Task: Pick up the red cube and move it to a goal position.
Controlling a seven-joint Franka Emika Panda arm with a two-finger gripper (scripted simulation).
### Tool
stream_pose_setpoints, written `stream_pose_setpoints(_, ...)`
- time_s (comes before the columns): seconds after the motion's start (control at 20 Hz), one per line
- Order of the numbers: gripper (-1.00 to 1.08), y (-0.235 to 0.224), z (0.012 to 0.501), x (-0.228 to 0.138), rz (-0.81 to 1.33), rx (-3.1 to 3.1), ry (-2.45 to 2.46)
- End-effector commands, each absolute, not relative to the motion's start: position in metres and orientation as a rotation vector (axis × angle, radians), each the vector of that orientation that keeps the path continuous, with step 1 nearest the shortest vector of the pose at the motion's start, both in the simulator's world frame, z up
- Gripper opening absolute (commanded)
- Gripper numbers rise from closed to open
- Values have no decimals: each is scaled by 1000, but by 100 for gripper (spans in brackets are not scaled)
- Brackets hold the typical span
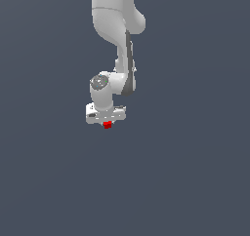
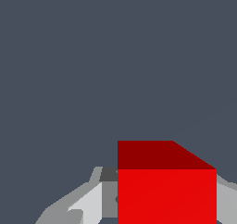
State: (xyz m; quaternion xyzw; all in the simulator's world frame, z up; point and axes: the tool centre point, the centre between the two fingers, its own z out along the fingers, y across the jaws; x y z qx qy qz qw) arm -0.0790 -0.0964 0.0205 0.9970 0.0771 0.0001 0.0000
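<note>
Just below the centre of the exterior view, the red cube (image 1: 107, 125) is seen pinched in the gripper (image 1: 107, 124); the pick-up is judged done; carriage to the goal, for which no marker is shown, remains.

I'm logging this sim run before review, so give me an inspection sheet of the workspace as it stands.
Surface: plain dark grey-blue ground, no markings seen.
Job's things: red cube sits right under the pincer; in the wrist view it fills the space between the grey fingers.
Goal position: no marker seen.
Clutter: nothing seen.
Grippers: one white pincer, pointing down, apparently closed on the red cube; finger contact itself is hard to confirm.
Cables: nothing seen.
Surroundings: only the white arm coming in from the top of the exterior view.
</note>
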Motion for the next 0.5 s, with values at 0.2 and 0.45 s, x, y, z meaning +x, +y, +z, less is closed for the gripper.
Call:
stream_pose_setpoints(0.2, -100, -94, 22, -77, 0, 3132, 243)
stream_pose_setpoints(0.45, -100, -80, 32, -64, 0, 3132, 243)
